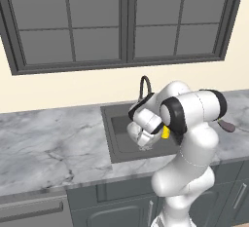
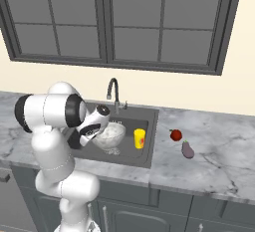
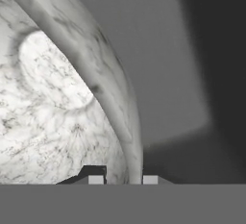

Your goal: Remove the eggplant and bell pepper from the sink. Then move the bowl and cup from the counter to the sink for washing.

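My fingers (image 3: 124, 179) are clamped on the bowl's (image 2: 110, 135) rim, one inside and one outside, because its thin wall is the only grippable part. I hold it low inside the sink (image 2: 144, 157), beside the cup (image 2: 140, 138). My arm folds forward and down over the basin, wrist tilted.

My left base view looks forward and down from behind the arm at the sink (image 1: 114, 123); my right base view covers that same basin from the other side. My hand view sits very close over the bowl (image 3: 57, 117) rim, apparently inside the sink.
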